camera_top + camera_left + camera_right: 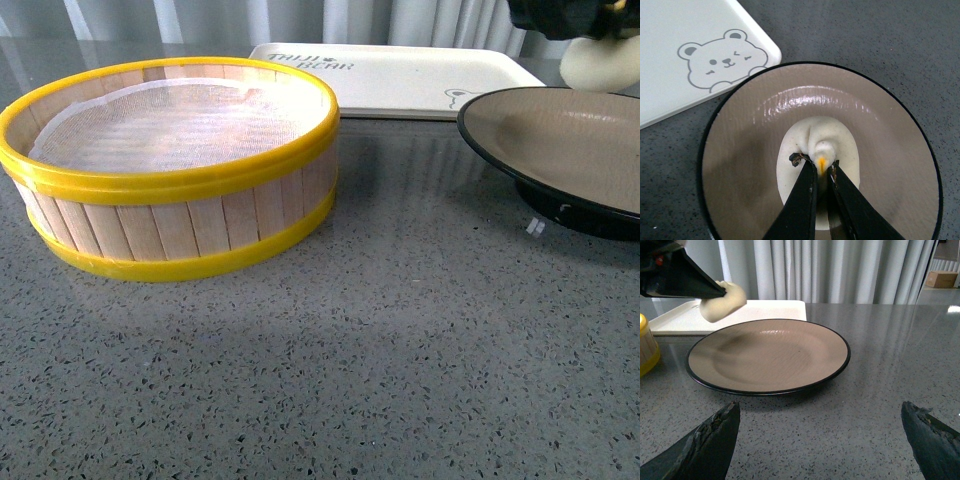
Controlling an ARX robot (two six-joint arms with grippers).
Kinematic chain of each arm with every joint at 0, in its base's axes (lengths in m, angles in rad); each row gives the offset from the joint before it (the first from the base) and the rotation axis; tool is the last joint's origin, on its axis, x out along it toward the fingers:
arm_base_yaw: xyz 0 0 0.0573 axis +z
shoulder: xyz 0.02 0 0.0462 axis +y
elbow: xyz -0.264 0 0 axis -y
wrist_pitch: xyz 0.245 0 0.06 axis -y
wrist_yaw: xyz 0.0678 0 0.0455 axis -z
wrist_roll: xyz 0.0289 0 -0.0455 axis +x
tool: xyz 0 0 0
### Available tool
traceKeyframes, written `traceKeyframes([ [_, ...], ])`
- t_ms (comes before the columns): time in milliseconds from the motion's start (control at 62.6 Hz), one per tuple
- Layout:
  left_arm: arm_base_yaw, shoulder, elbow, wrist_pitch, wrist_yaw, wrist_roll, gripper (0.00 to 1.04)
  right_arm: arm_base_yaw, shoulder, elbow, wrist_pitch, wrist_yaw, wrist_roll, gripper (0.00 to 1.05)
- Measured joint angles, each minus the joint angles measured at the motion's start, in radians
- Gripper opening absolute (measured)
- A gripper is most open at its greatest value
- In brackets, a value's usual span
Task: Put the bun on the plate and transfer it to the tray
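My left gripper (822,167) is shut on the pleated top of the cream-white bun (805,145), holding it in the air above the tan-grey, black-rimmed plate (880,150). From the front the bun (598,62) hangs at the top right over the plate (560,140). The right wrist view shows the bun (722,301) clear of the plate (770,355), over its far side. The white tray (400,75) with the bear drawing lies just behind the plate. My right gripper (820,425) stands open over the bare counter, near the plate's front rim.
A yellow-rimmed wooden steamer basket (180,170) with a white cloth liner stands left of the plate. The grey speckled counter (350,370) stretches toward the front. Curtains hang behind the table.
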Motion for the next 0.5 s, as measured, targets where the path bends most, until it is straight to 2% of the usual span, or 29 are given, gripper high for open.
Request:
traceKeyframes([
  [495,-0.060,0.146,0.080,-0.016,-0.066,0.063,0.04,0.000,0.000,0.000,0.000,0.000,0.000,0.96],
])
